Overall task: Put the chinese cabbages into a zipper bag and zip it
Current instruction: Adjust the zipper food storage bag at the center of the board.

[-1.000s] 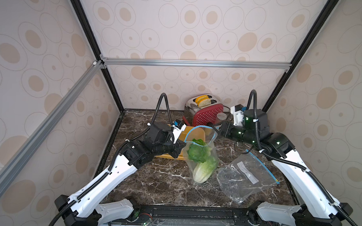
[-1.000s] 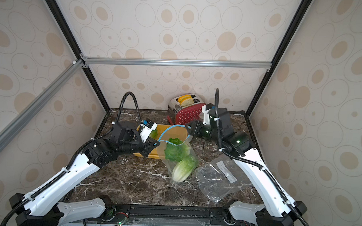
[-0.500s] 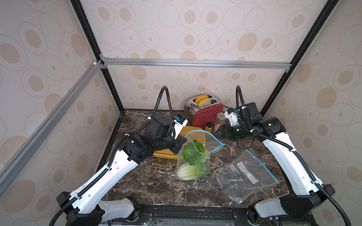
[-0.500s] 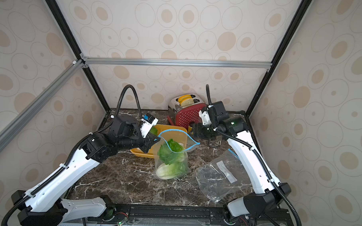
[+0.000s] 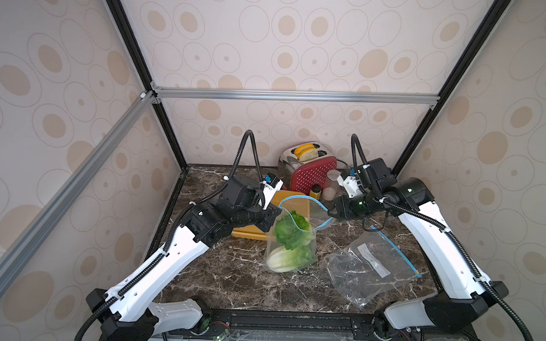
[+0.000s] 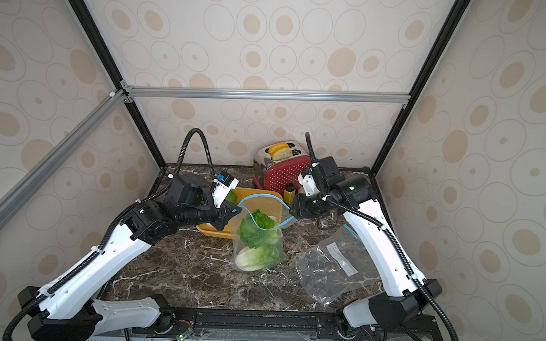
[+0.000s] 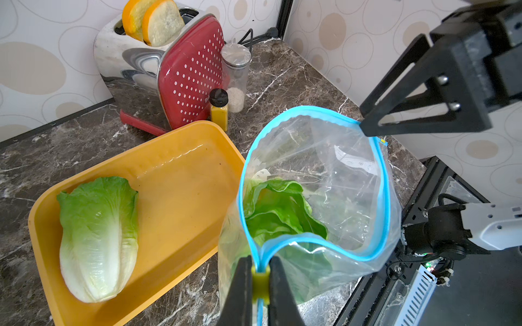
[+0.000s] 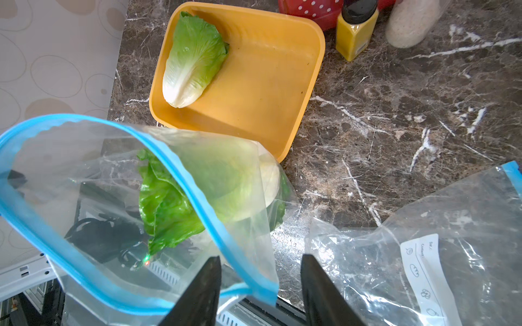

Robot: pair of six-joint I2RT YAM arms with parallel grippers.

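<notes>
Your counter (image 5: 230, 279) is dark brown marble with white veining, walled on three sides. Its widest bare stretch lies at lower centre in both top views.

At frame centre stands the zipper bag (image 5: 298, 216), clear crinkled film with a blue zip rim. Its mouth is an open loop and its base appears to rest on the counter. A second clear bag (image 5: 368, 268) with a white label lies wrinkled at lower right, apart from the first and near the counter's right edge.

The yellow tray (image 7: 183, 175), smooth plastic with rounded corners, sits just beside the zipper bag. The toaster (image 5: 312, 174), chrome with a red dotted side, stands at the back wall.

Two of the chinese cabbages (image 5: 289, 240) are inside the zipper bag, one crinkled green above and one showing its pale ribbed base below. The third cabbage (image 7: 96, 234) lies in the tray. It is plain in both wrist views, but the left arm hides nearly all of it in the top views.

Your left gripper (image 7: 260, 271) has its jaws pinching the blue rim. Your right gripper (image 8: 260, 258) has its jaws spread, with the rim's far corner between them.

A clear jar (image 7: 236, 76) of white grains and a mustard-yellow bottle (image 7: 219, 110) stand beside the toaster.
</notes>
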